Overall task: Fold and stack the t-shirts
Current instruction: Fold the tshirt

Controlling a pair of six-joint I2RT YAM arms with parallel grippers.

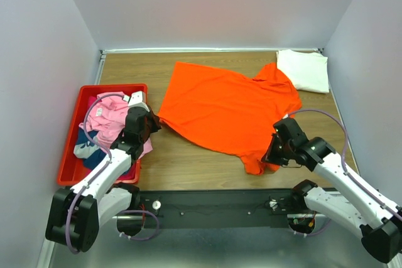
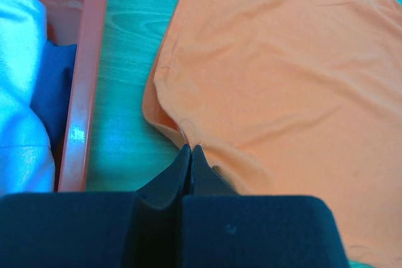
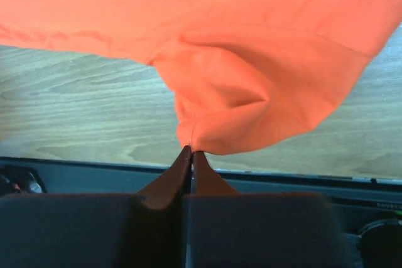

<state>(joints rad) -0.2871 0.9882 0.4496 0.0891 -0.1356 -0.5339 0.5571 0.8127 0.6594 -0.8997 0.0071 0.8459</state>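
The left gripper (image 2: 190,149) pinches the orange t-shirt (image 1: 220,108) at its left corner. The right gripper (image 3: 190,150) pinches its corner near the tabletop's near edge. Both arms reach forward, low.

Matt orange cloth t-shirt (image 1: 226,108), woodgrain table (image 1: 188,164)
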